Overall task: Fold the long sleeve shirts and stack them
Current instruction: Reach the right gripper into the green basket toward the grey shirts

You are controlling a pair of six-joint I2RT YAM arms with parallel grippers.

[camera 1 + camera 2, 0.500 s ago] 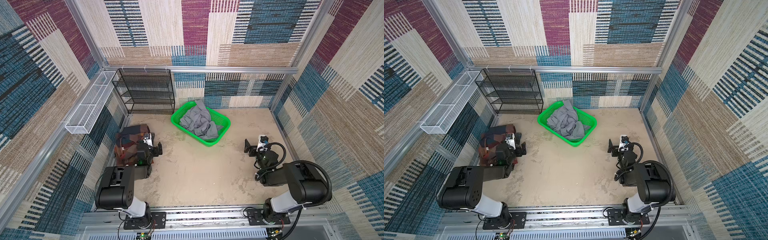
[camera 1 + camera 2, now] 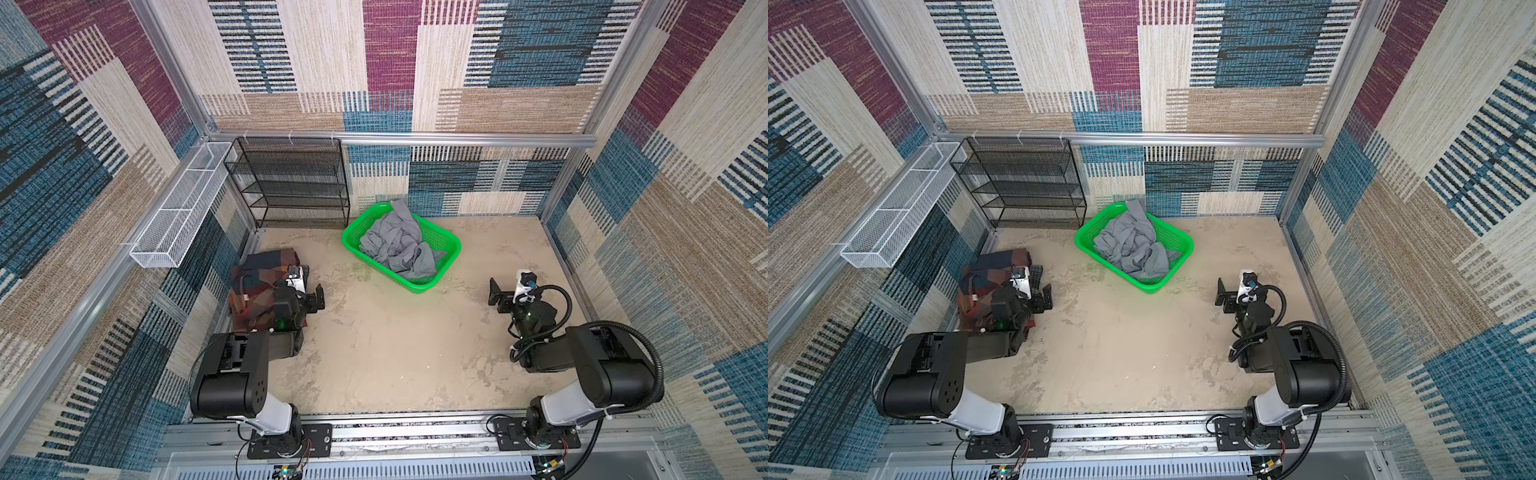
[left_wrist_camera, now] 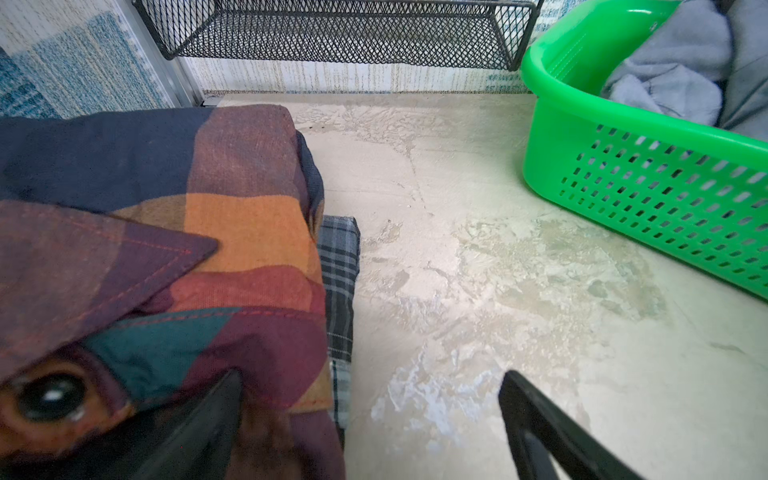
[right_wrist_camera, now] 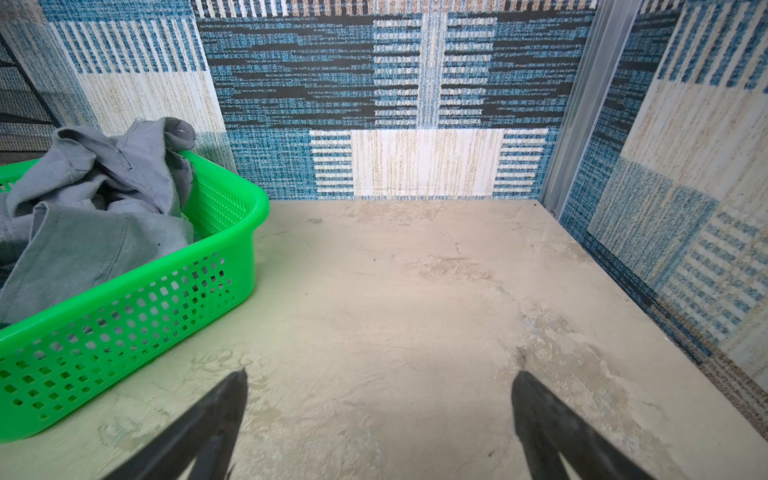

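Plainly, the plaid shirt point(image 2: 259, 286) point(image 2: 986, 276) lies folded into a thick oblong bundle at the left edge of the table point(image 2: 395, 353), close to the left wall. Its long axis runs from the robot's side toward the back wall. In the left wrist view point(image 3: 166, 199) a pointed collar tip and a dark button show at the end nearer the arm, and orange, brown and navy blocks cover the top. A dark checked cloth point(image 3: 338, 266) sticks out from under the edge that faces the table's middle. The left gripper point(image 2: 309, 298) point(image 3: 370, 415) stands spread wide and empty. One finger is over the bundle's edge and the other over bare table, but whether it touches the cloth cannot be told. The gray shirt point(image 2: 397, 245) point(image 4: 91, 208) sits crumpled in the green basket point(image 2: 417, 286) point(image 4: 124, 324) near the back of the table. It shows no clear axis, and one fold drapes over the far rim. The right gripper point(image 2: 496, 295) point(image 4: 378, 415) hovers over bare table, well apart from the basket, its jaws released and holding nothing.
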